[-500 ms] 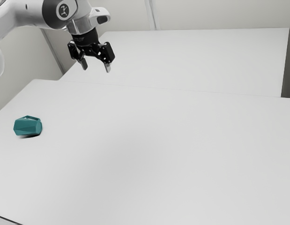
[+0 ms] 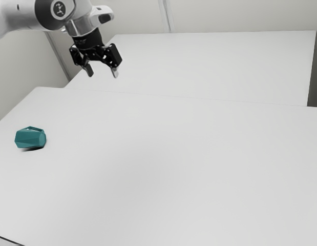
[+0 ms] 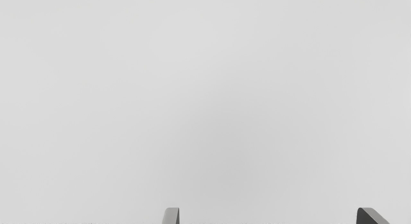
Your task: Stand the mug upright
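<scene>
The teal mug (image 2: 30, 138) lies on its side on the white table, near the exterior view's left edge, its handle on the upper side. High above the tabletop hangs my gripper (image 2: 102, 74), up and to the exterior view's right of the mug, well apart from it. In the wrist view the gripper (image 3: 268, 214) has its fingertips wide apart with nothing between them, over plain white surface.
The white tabletop (image 2: 168, 169) stretches across the exterior view. Behind it stands another white surface (image 2: 209, 64), with pale walls (image 2: 240, 15) at the back.
My gripper has shifted slightly toward the exterior view's left, with the arm. The mug has stayed where it was.
</scene>
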Robot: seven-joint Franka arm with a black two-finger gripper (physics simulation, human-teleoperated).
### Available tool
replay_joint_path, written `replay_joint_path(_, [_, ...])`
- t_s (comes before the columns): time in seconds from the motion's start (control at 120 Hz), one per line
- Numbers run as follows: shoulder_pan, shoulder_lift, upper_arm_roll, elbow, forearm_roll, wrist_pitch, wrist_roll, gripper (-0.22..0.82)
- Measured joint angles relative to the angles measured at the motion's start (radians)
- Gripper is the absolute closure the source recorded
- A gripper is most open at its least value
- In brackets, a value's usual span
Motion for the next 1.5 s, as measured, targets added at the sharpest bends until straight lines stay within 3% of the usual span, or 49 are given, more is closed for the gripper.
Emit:
replay_joint_path(0.117, [0.006,-0.116,0.008,-0.108,-0.031,0.007,0.001,0.00])
replay_joint_path(0.2, [0.148,-0.181,0.010,-0.180,-0.052,0.015,0.010,0.00])
replay_joint_path(0.342, [0.355,-0.200,0.011,-0.266,-0.132,0.049,0.067,0.00])
replay_joint_path(0.5, [0.457,-0.202,0.020,-0.346,-0.185,0.102,0.143,0.00])
replay_joint_path(0.6, [0.479,-0.190,0.064,-0.383,-0.193,0.117,0.173,0.00])
replay_joint_path(0.775, [0.485,-0.081,0.189,-0.381,-0.225,0.156,0.271,0.00])
replay_joint_path(0.908, [0.516,0.036,0.273,-0.307,-0.312,0.180,0.432,0.00])
replay_joint_path(1.5, [0.902,0.559,0.274,0.072,-0.784,0.153,1.221,0.00])
